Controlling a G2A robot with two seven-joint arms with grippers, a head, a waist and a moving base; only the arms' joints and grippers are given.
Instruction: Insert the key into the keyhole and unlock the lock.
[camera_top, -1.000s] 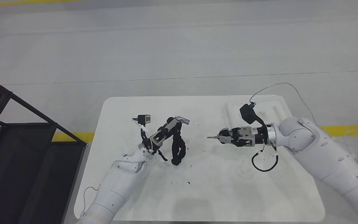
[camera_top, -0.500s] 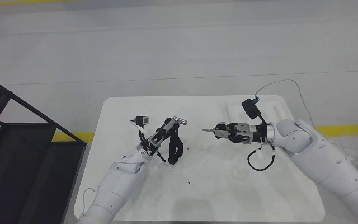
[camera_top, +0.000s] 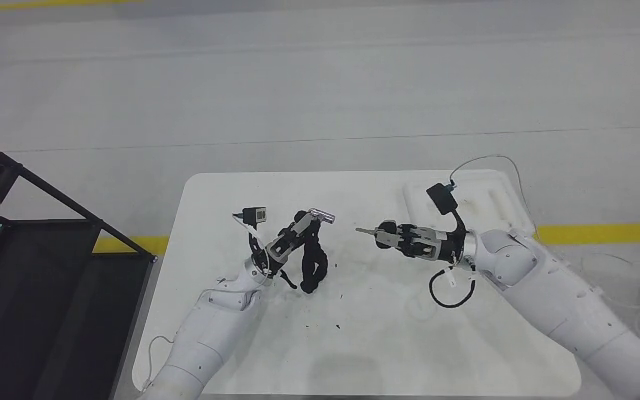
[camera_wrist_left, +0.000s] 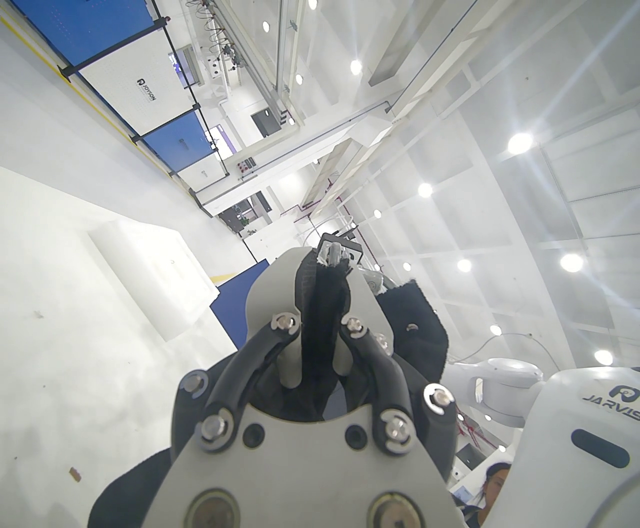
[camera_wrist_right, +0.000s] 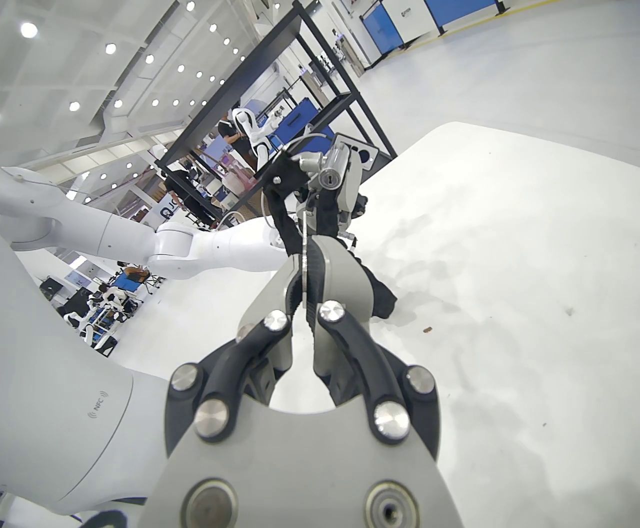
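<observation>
My left gripper (camera_top: 300, 229) is shut on the lock (camera_top: 322, 214), a small silver cylinder with black cable wrapped between the fingers; its keyhole end (camera_wrist_right: 328, 176) faces my right arm. In the left wrist view the lock (camera_wrist_left: 332, 251) pokes out past the fingertips. My right gripper (camera_top: 388, 235) is shut on the key (camera_top: 366, 231), a thin silver blade (camera_wrist_right: 303, 235) pointing at the lock. A short gap separates the key tip from the keyhole. Both are held above the white table (camera_top: 400, 320).
A black cable end (camera_top: 312, 270) hangs from the lock toward the table. A white block (camera_top: 490, 200) lies at the table's far right corner. A black metal rack (camera_top: 50, 260) stands beside the table's left edge.
My right gripper has carried the key leftward, closer to the lock. The left gripper with the lock has shifted only slightly.
</observation>
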